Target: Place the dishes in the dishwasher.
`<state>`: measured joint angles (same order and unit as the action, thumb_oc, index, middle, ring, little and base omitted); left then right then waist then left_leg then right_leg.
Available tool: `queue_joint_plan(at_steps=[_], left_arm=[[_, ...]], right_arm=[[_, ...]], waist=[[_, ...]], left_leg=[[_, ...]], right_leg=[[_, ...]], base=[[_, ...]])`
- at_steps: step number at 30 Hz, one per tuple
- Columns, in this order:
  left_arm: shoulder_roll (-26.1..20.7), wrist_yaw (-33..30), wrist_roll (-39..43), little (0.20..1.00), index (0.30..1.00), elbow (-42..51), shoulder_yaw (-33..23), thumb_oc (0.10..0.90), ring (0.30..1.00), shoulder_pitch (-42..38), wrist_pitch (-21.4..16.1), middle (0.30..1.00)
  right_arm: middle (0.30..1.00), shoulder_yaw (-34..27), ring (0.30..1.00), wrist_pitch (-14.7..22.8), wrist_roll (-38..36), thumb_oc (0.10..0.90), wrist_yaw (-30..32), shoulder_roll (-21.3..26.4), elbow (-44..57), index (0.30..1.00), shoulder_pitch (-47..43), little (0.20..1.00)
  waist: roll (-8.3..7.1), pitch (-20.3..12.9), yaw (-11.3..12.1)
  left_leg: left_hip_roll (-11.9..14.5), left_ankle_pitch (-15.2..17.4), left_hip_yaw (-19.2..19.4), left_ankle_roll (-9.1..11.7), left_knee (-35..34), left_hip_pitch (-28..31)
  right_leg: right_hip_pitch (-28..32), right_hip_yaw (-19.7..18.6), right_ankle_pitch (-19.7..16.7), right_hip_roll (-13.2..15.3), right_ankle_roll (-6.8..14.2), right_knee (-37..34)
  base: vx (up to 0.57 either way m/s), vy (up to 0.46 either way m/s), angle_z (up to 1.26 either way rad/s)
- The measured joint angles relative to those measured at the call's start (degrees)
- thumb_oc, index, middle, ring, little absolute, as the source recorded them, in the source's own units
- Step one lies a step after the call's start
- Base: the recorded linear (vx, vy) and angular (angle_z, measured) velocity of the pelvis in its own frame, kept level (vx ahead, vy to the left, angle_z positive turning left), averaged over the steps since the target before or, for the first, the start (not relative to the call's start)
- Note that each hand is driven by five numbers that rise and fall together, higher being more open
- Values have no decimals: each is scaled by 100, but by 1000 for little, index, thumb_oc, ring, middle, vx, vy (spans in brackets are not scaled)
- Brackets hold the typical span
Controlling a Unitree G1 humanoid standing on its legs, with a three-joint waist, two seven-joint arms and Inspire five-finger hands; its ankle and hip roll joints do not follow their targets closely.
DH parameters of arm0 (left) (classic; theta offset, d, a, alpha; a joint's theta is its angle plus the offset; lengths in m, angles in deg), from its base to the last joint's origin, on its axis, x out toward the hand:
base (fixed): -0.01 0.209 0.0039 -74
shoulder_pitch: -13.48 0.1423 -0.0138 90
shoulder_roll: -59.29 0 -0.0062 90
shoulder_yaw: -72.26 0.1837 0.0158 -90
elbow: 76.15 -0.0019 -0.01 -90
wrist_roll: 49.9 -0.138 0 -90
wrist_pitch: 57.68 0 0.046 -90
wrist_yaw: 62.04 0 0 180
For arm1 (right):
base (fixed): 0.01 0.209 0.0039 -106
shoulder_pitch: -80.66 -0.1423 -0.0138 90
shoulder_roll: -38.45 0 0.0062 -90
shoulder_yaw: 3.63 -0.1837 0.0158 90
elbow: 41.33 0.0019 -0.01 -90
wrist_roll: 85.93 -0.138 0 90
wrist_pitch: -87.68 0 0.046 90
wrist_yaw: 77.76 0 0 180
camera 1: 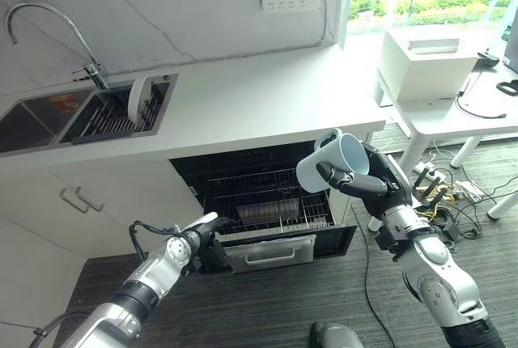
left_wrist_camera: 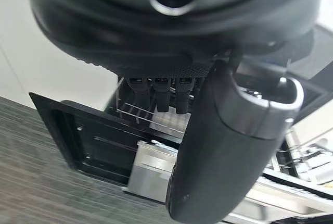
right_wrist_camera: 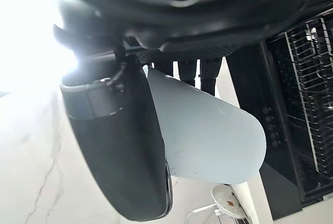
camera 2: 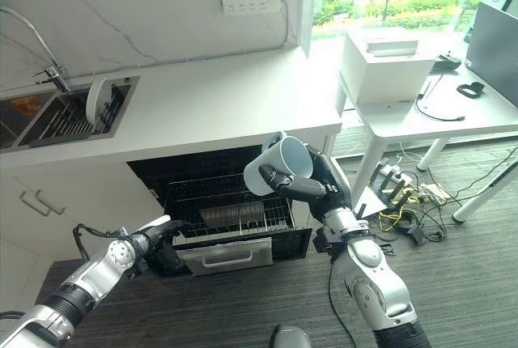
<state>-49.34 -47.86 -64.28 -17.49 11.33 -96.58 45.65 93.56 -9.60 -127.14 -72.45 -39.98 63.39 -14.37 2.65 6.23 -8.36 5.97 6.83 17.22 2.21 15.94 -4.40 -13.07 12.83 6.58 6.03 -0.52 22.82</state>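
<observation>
The mug (camera 1: 332, 162) is pale blue-grey and smooth, a plain tapered cup with a small handle at its upper left, lying on its side in the air with its open mouth turned up and to the right. The right hand (camera 1: 368, 180) holds it, fingers and thumb curled round the body from below and behind; the right wrist view shows the thumb (right_wrist_camera: 122, 151) laid along the cup's wall (right_wrist_camera: 208, 135). Just below the hand the dishwasher (camera 1: 267, 202) stands open under the counter (camera 1: 267, 97), its wire rack (camera 1: 267, 202) pulled out with a flat grey dish (camera 1: 261, 212) lying in it. The left hand (camera 1: 206, 239) is low at the rack's front left corner, beside the drawer front (camera 1: 271, 252) and its bar handle; its fingers (left_wrist_camera: 158, 91) hook over the rack's front wire, thumb hanging down before the panel. Well off to the left, beyond that hand, a white plate (camera 1: 139, 99) stands on edge in the sink (camera 1: 89, 117) by the tap (camera 1: 57, 28). To the right of the right hand is a white table (camera 1: 453, 113) carrying a white box (camera 1: 425, 61).
</observation>
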Motion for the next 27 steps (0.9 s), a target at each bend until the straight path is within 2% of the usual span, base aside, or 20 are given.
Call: queue_joint_plan(at_steps=[6, 9, 11, 14, 16, 20, 22, 25, 27], left_arm=[[78, -245, -203, 900, 900, -349, -19, 800, 900, -21, -170, 900], [403, -259, -441, 900, 900, -630, -26, 800, 900, -57, -220, 900], [824, -269, -710, 900, 900, -1068, -3, 800, 900, -46, -230, 900], [983, -96, -924, 900, 900, -1403, -23, 800, 900, -84, -199, 900], [1107, 374, -1313, 900, 900, -1659, 12, 800, 900, -238, -153, 900], [1041, 1529, -1783, 900, 900, -1463, 311, 800, 900, -461, 77, 900], [1016, 1869, -1798, 900, 900, -1393, 316, 800, 900, -501, 183, 900], [851, 2762, -1793, 900, 900, -1164, 349, 800, 900, -552, 256, 900], [730, 2949, -1804, 900, 900, -840, 468, 800, 900, -525, 296, 900]], right_arm=[[300, 3, 300, -85, 1, 400, -97, -2, -2, 300, -4, 300], [300, 7, 300, -134, 9, 400, -197, -10, -2, 300, -4, 300], [300, 8, 300, -215, 14, 400, -237, -14, -1, 300, -3, 300], [300, 8, 300, -315, 16, 400, -262, -17, 0, 300, 2, 300], [300, 35, 300, -373, 16, 400, -361, -19, 3, 300, -1, 300], [300, 67, 300, -464, 53, 400, -405, -23, 2, 300, 2, 300], [300, 87, 300, -484, 53, 400, -409, -22, 3, 300, 2, 300], [300, 101, 300, -542, 54, 400, -408, -17, 2, 300, 1, 300], [300, 102, 300, -562, 54, 400, -408, -9, 2, 300, 0, 300]], waist=[[6, -3, 23], [6, -3, 30], [5, -3, 28], [22, -55, -39], [90, -214, -106], [102, -235, -142], [106, -238, -154], [112, -243, -151], [114, -243, -148]], left_leg=[[38, -2, 119, 13, -40, 61], [37, 14, 124, 20, -35, 67], [39, 20, 128, 26, -35, 104], [73, 77, 136, 56, -34, 199], [77, 99, 148, 52, -30, 198], [91, 123, 230, 51, -27, 243], [90, 122, 238, 55, -27, 249], [89, 120, 240, 88, -27, 247], [90, 130, 239, 93, -27, 247]], right_leg=[[15, -90, -3, -61, -7, -4], [22, -100, -4, -61, -6, -5], [48, -111, -3, -70, -7, -13], [170, -119, 1, -111, -4, -74], [176, -128, 3, -123, -1, -88], [183, -196, 5, -139, 0, -83], [185, -201, 0, -139, -8, -80], [193, -200, -26, -137, -48, -67], [200, -194, -28, -135, -52, -70]], base=[[7, -6, -9], [0, 0, 0], [38, 6, -4], [26, 0, -3], [22, 5, -5], [18, 12, -9], [1, 3, -2], [0, 0, 0], [0, 0, 0]])
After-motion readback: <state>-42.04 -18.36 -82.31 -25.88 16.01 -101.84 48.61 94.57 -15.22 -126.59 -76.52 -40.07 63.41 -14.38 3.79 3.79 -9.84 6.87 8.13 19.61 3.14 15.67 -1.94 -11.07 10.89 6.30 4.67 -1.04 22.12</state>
